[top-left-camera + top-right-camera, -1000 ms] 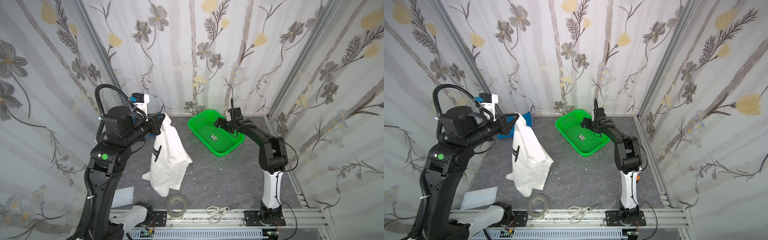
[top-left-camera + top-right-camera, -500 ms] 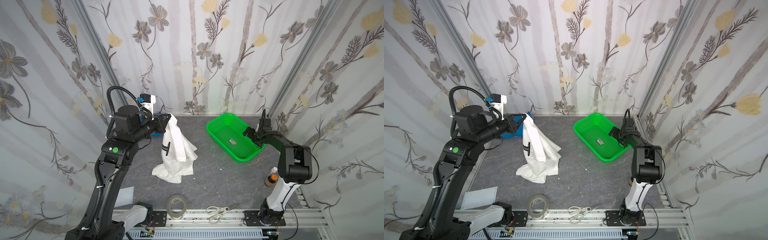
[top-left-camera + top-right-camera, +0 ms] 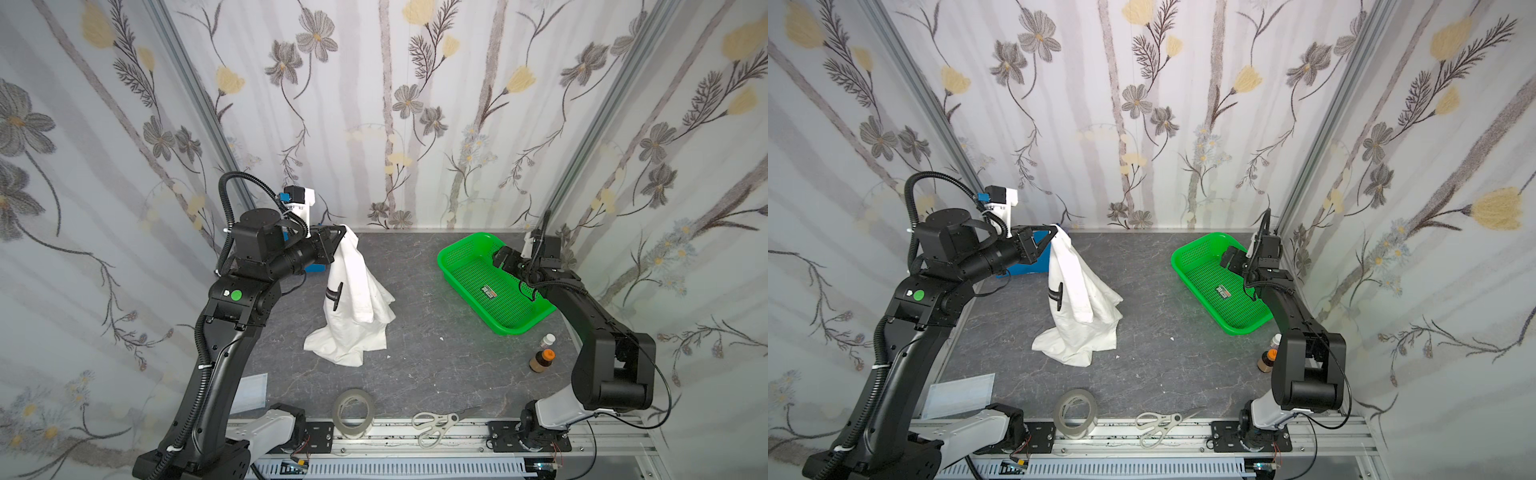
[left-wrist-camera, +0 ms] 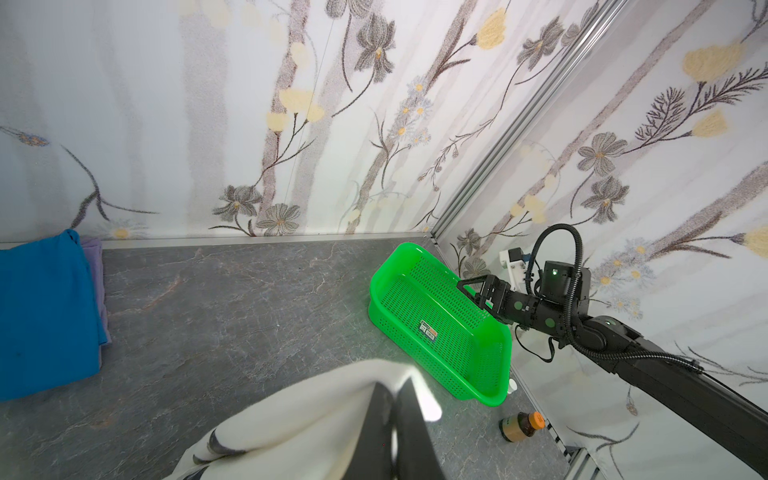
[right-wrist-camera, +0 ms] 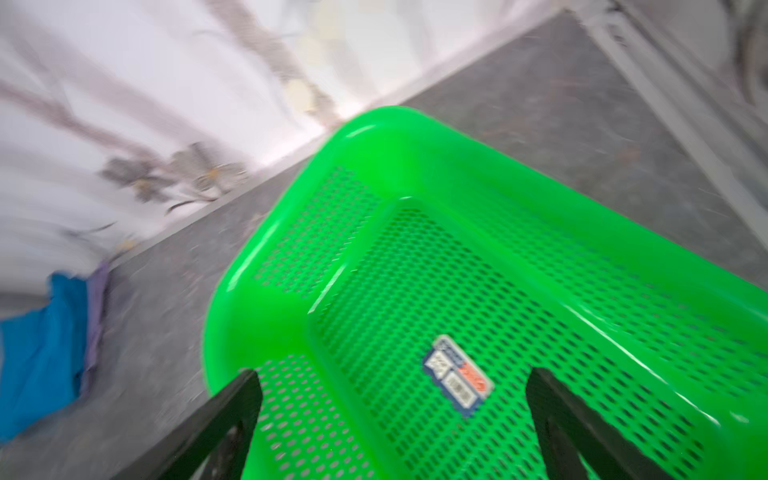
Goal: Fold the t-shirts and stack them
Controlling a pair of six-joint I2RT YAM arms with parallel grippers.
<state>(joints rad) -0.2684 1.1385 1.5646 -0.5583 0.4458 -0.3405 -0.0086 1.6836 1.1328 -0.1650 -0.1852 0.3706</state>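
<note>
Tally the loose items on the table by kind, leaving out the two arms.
T-shirts: 2 (white t-shirt, blue t-shirt)
Lilac cloth, kind unclear: 1
Green basket: 1
Bottles: 2 (orange-capped bottle, white-capped bottle)
Tape roll: 1
Scissors: 1
Pale sheet: 1
Total: 9

A dark grey, marble-veined worktop [image 3: 432, 365] is enclosed on three sides by white walls [image 3: 374, 104] printed with grey and pale yellow long-stemmed flowers. Silver aluminium corner posts [image 3: 194, 83] rise from the worktop's far corners, and a slotted aluminium rail [image 3: 395, 446] runs along its near edge. The light is soft and even.
</note>
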